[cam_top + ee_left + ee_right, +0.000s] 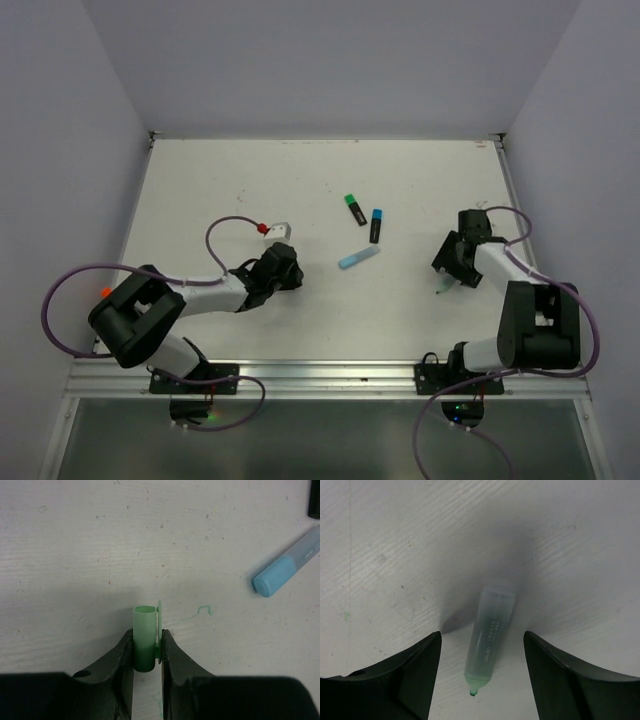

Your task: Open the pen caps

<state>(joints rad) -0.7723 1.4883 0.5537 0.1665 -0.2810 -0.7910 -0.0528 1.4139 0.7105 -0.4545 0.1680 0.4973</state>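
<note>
The cap's [145, 627] lower end is visible between the left gripper's [147, 639] fingers. Ahead and to the right of that gripper, a light blue pen [287, 566] is cut off by the picture's right edge. Beyond it, a black thing [314, 500] shows only a sliver at the corner, too little to name. From above, this gripper's fingers and the cap are lost under the dark wrist. A red and white thing [272, 229] just ahead of it is the fitting where the arm's cable attaches. Between the right gripper's [481, 636] fingers the marker [490, 630] is blurred and its print unreadable. From above, only the marker's green lower end pokes out from under the gripper.
</note>
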